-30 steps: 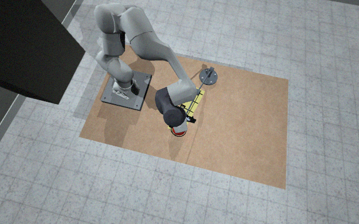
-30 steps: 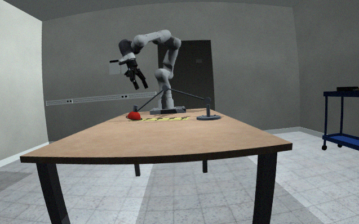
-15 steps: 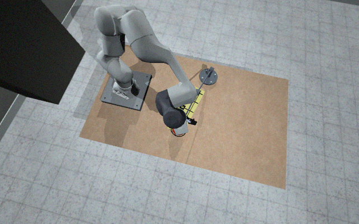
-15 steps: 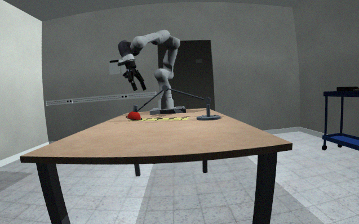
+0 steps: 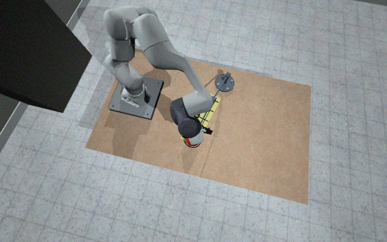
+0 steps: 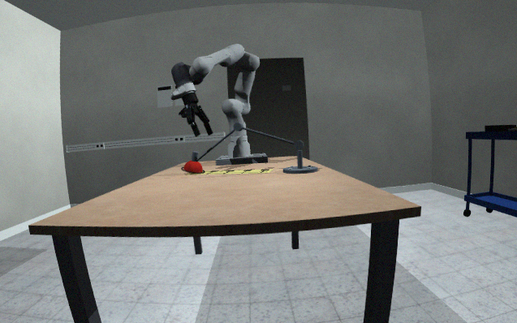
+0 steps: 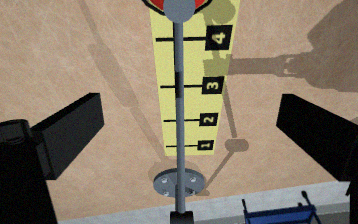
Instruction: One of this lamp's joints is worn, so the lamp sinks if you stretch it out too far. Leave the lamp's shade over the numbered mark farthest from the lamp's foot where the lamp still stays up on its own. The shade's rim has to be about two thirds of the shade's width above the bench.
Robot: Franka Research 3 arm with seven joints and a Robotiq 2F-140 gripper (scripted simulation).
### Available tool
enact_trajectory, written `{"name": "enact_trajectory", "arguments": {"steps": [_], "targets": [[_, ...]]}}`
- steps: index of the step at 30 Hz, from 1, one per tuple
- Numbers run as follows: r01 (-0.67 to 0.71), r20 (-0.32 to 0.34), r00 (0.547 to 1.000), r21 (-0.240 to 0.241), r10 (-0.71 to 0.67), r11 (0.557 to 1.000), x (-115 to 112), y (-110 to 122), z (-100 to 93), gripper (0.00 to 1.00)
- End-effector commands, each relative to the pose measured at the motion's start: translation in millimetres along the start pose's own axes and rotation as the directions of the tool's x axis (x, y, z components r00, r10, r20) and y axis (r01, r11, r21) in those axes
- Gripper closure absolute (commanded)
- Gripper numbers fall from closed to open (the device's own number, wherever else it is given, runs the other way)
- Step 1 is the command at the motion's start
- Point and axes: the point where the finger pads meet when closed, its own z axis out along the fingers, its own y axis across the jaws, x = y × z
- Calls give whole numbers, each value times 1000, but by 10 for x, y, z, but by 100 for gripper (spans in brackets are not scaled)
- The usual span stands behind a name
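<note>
The lamp's red shade [image 5: 189, 142] [image 6: 193, 166] [image 7: 156, 3] sits low at the far end of the yellow numbered strip [image 5: 212, 113] [image 7: 165, 65], beyond mark 4, its rim at or very near the bench. The round grey foot [image 5: 224, 87] [image 6: 300, 170] stands beyond the mark 1 end. The lamp's elbow [image 6: 238, 127] is raised between foot and shade. My gripper [image 6: 204, 134] [image 7: 190, 109] is open and empty, tilted above the shade-side arm rod [image 7: 179, 60], which runs between the fingers in the wrist view. Mark 5 is hidden.
The robot's base plate [image 5: 118, 104] [image 6: 225, 161] stands on the bench beside the lamp. The bench's front edge [image 6: 223, 230] faces the exterior view. A blue cart [image 6: 503, 200] [image 7: 280, 215] stands on the floor away from the bench.
</note>
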Motion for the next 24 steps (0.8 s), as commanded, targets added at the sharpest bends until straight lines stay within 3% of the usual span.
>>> {"name": "enact_trajectory", "arguments": {"steps": [1, 24], "targets": [[5, -5, 1000, 12, -4, 1000, 29, -39, 79, 0], [5, 0, 1000, 1, -5, 1000, -2, -8, 563, 0]]}}
